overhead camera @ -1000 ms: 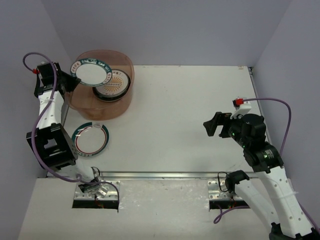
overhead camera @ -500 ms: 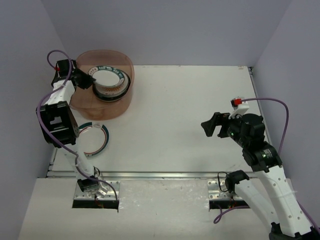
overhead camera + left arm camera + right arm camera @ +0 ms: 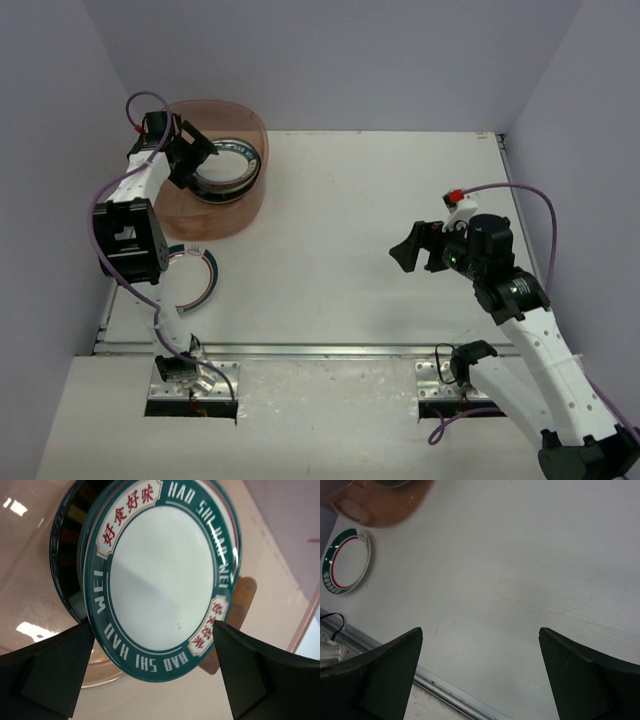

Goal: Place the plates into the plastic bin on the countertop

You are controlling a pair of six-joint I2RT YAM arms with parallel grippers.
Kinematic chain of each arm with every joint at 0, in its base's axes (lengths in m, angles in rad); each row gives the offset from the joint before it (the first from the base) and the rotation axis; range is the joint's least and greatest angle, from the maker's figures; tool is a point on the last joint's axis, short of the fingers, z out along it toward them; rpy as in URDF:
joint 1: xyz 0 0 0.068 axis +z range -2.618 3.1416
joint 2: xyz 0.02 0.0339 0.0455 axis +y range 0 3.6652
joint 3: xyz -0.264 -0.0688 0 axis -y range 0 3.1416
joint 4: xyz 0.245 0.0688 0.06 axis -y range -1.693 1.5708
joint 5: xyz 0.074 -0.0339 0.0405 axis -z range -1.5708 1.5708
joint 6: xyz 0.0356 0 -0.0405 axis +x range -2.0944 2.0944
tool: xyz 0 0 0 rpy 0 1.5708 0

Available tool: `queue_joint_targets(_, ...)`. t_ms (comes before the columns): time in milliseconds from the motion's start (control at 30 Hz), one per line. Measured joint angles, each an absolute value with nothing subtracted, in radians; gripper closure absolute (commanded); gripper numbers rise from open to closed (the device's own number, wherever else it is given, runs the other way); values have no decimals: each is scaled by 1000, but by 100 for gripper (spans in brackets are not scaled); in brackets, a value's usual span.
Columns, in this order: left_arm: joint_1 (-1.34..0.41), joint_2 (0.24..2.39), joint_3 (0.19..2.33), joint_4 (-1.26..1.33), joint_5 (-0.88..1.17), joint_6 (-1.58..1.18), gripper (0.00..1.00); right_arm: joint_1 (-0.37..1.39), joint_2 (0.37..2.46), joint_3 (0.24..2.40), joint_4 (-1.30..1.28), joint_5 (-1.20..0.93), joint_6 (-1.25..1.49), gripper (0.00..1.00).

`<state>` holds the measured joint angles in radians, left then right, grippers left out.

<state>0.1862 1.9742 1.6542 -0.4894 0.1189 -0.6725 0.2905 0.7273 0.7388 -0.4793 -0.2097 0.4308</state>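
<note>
The plastic bin [image 3: 203, 214] stands at the countertop's [image 3: 360, 200] far left and holds a stack of plates [image 3: 232, 172]. My left gripper [image 3: 192, 160] hangs open inside it. In the left wrist view the top plate [image 3: 160, 575] is white with a teal lettered rim and lies slightly askew on a dark plate [image 3: 65, 535]. The open gripper's [image 3: 152, 625] fingers [image 3: 55, 670] flank its near rim without pinching it. Another teal-and-red-rimmed plate [image 3: 196, 277] [image 3: 346, 561] lies on the countertop in front of the bin, partly hidden by the left arm. My right gripper [image 3: 410, 255] [image 3: 480, 630] hovers open and empty at mid right.
A metal rail [image 3: 320, 350] [image 3: 450, 687] runs along the countertop's front edge. Lilac walls close in the back and both sides. The bin's tall wall [image 3: 280, 575] rises close around the left gripper. A purple cable [image 3: 520, 195] loops off the right wrist.
The left gripper carried the white teal-rimmed plate down into the bin, set it on the stack and opened. The right gripper drifted slightly left.
</note>
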Motion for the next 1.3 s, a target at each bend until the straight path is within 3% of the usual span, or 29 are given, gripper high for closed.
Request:
queue_joint_targets(367, 155, 1990, 1696, -635, 48, -630, 0, 291, 904, 713, -320, -531, 529, 1)
queue_joint_targets(633, 157, 1808, 1681, -653, 3, -604, 0, 342, 1081, 637, -35, -674, 706, 1)
queue_joint_targets(833, 138, 1473, 1491, -588, 61, -560, 0, 581, 1437, 704, 239, -636, 858, 1)
queue_joint_targets(1067, 113, 1047, 1271, -527, 178, -479, 0, 774, 1969, 959, 517, -513, 1063, 14)
queue_joint_targets(1300, 112, 701, 965, -508, -95, -470, 0, 935, 2357, 1324, 658, -474, 1236, 29)
